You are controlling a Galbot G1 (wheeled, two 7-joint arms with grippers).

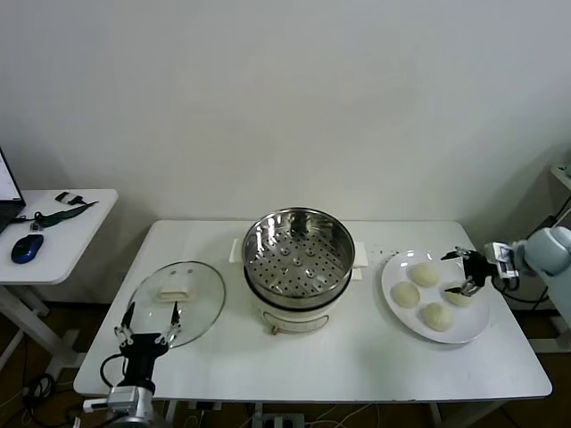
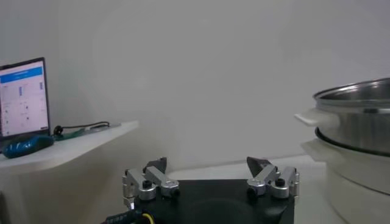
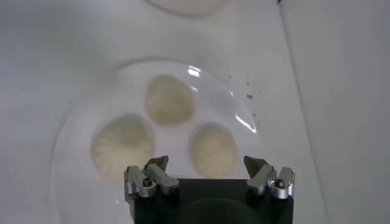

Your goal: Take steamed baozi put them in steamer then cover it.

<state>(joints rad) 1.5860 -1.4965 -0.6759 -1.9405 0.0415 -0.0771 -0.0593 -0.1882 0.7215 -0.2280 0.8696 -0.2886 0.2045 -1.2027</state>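
The steamer (image 1: 298, 252) stands uncovered and empty at the table's middle, a shiny perforated basket on a white pot base; its side shows in the left wrist view (image 2: 359, 125). The cover (image 1: 176, 300), a glass lid with a white handle, lies flat to its left. Several steamed baozi (image 1: 425, 275) rest on a white plate (image 1: 477, 325) at the right. My right gripper (image 1: 465, 273) hovers open over the plate's right side, above one baozi (image 3: 213, 149) lying between its fingertips (image 3: 207, 162). My left gripper (image 1: 148, 335) stands open at the cover's near edge (image 2: 208, 163), holding nothing.
A white side table (image 1: 80, 223) stands to the left with a blue mouse (image 1: 27, 248) and a laptop (image 2: 23, 97). The table's front edge runs under my left gripper. A wall closes the back.
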